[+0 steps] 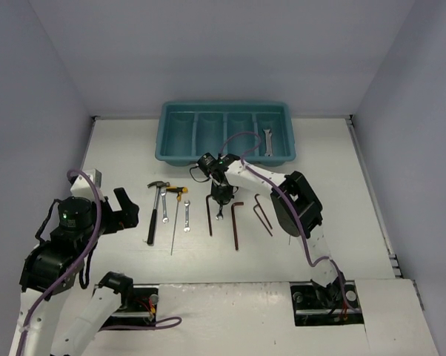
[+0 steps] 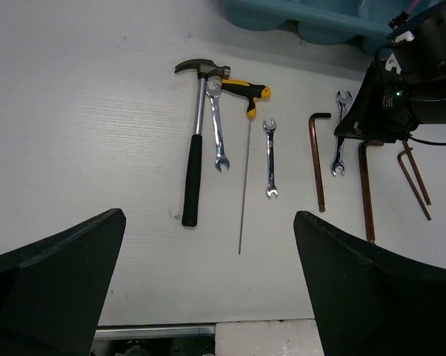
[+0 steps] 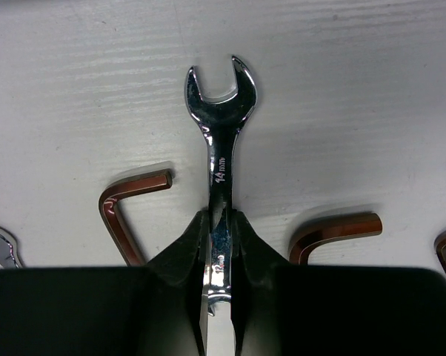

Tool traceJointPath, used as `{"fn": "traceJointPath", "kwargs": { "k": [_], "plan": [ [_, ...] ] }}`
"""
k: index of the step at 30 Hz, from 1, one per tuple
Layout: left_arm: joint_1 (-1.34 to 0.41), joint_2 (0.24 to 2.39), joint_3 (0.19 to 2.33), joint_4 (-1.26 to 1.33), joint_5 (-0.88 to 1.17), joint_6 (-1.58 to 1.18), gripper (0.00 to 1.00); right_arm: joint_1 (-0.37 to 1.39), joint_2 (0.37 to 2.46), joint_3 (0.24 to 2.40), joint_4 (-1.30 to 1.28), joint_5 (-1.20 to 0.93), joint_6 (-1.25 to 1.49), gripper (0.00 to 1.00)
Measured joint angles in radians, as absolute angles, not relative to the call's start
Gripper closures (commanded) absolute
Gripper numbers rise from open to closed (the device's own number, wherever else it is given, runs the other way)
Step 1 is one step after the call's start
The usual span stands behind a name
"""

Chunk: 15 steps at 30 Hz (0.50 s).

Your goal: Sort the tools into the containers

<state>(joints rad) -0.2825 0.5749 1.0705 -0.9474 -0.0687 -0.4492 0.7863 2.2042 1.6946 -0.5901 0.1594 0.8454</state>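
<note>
My right gripper (image 1: pixel 220 199) is shut on the shaft of a silver 14 mm wrench (image 3: pixel 219 141) at table level, between two reddish-brown hex keys (image 3: pixel 123 208) (image 3: pixel 334 230). The left wrist view shows it too (image 2: pixel 339 144). My left gripper (image 1: pixel 123 211) is open and empty, left of the tool row. In that row lie a black-handled hammer (image 2: pixel 195 148), two silver wrenches (image 2: pixel 218 126) (image 2: pixel 270 159) and a yellow-black T-handle driver (image 2: pixel 245 170). The teal tray (image 1: pixel 227 157) stands behind them. A wrench (image 1: pixel 267 141) lies in its rightmost compartment.
More hex keys lie right of the held wrench: a thick one (image 1: pixel 236 222) and a thin pair (image 1: pixel 261 211). The right arm's body (image 1: pixel 297 204) stands over the table beside them. Grey walls enclose the table on three sides.
</note>
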Motion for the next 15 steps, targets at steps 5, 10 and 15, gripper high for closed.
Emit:
{"fn": "traceJointPath", "kwargs": {
  "k": [5, 10, 15],
  "plan": [
    [-0.282, 0.574, 1.069, -0.947, -0.071, -0.449, 0.03, 0.786, 2.209, 1.704, -0.599, 0.158, 0.847, 1.0],
    [-0.282, 0.582, 1.069, -0.947, -0.073, -0.448, 0.03, 0.794, 2.202, 1.702, -0.602, 0.185, 0.829, 1.0],
    [-0.284, 0.601, 1.069, -0.947, -0.08, -0.448, 0.02, 0.804, 2.184, 1.684, -0.628, 0.25, 0.769, 1.0]
  ]
}}
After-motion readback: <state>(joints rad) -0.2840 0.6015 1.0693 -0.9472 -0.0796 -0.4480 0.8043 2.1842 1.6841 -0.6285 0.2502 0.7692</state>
